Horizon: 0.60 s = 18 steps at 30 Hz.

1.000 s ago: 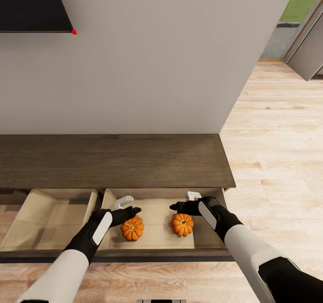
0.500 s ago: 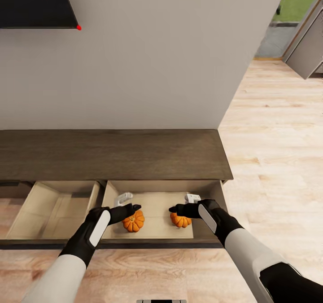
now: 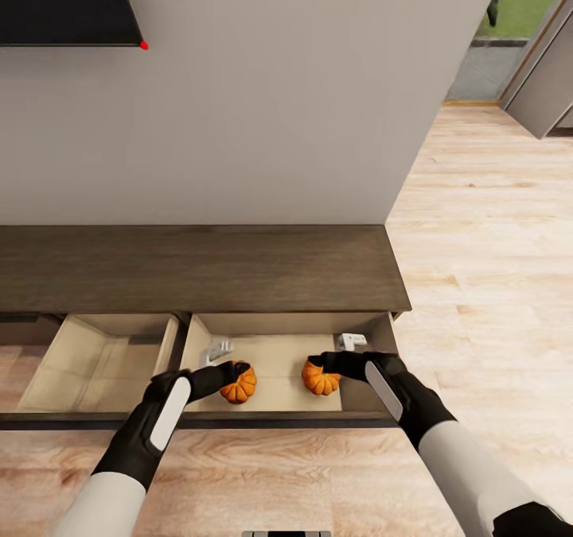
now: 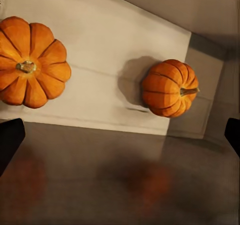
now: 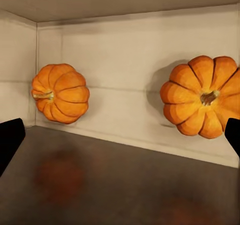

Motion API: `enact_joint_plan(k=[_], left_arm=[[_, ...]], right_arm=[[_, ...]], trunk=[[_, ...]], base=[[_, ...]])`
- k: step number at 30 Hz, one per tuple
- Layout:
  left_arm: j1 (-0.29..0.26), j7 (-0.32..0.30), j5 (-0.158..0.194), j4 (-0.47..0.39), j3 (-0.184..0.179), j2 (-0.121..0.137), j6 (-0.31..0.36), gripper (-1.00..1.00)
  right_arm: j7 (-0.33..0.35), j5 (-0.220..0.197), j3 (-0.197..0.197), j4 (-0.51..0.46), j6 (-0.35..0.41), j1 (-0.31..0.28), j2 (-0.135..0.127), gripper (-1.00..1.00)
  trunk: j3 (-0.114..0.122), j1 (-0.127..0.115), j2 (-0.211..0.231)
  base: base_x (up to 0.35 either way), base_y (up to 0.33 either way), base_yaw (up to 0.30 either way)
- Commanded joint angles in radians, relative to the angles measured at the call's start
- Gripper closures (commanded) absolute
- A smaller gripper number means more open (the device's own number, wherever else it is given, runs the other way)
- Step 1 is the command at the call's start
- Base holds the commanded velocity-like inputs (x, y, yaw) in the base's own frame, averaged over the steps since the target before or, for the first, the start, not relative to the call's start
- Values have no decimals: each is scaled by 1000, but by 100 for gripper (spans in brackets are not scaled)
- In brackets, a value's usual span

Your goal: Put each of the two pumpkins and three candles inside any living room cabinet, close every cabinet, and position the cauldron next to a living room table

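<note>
While both pumpkins (image 3: 239, 383) lie loose in the drawer (image 3: 270, 420), my spread, empty left gripper (image 3: 231, 374) and right gripper (image 3: 326, 359) should push its front squarely shut.

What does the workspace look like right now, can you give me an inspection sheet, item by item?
Surface: dark wood cabinet, two drawers pulled open, pale interiors.
Job's things: left pumpkin and right pumpkin lie apart on the floor of the right drawer; the left drawer holds nothing seen.
Clutter: nothing seen.
Grippers: left pincer and right pincer both open, each above a pumpkin, holding nothing.
Cables: nothing seen.
Surroundings: pale wall, dark screen with a red dot at its corner, light wood floor, doorway at far right.
</note>
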Motion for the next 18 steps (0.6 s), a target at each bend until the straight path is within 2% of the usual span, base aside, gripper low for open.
enact_joint_plan(k=[1, 4, 7, 9, 11, 12, 14, 15, 18], left_arm=[[11, 0, -1, -21, 0, 0, 0, -100], [50, 5, -3, -113, 0, 0, 4, -100], [74, 8, -3, -167, 0, 0, 7, -100], [89, 10, -2, -197, 0, 0, 8, -100], [98, 11, -1, -215, -1, -1, 9, -100], [104, 11, 1, -235, -2, -2, 9, -100], [111, 11, 1, -251, -2, -2, 9, -100], [122, 12, 1, -269, -2, -3, 9, -100], [138, 12, 1, -288, -3, -3, 9, -100]], right_arm=[[0, 0, 0, -18, 1, 8, -2, -100], [-1, 0, 0, -74, 4, 34, -6, -100], [-1, 0, 0, -118, 6, 53, -8, -100], [-1, 1, -2, -185, 7, 83, -10, -100], [-2, 2, -6, -274, 8, 132, -12, -100], [-3, 4, -12, -377, 9, 186, -12, -100], [-9, 5, -14, -446, 8, 222, -13, -100], [-22, 6, -15, -517, 8, 259, -16, -100], [-59, 7, -16, -625, 7, 315, -34, -100]], trunk=[[0, 0, 0], [0, 0, 0], [0, 0, 0], [0, 0, 0], [0, 0, 0], [0, 0, 0], [0, 0, 0], [0, 0, 0], [0, 0, 0]], base=[[-4, 0, 0], [-2, 0, 0], [0, 0, 0], [-51, 0, 0], [-182, 0, 0], [-268, 0, 0], [-288, 0, 0], [-311, 0, 0], [-321, 0, 0]])
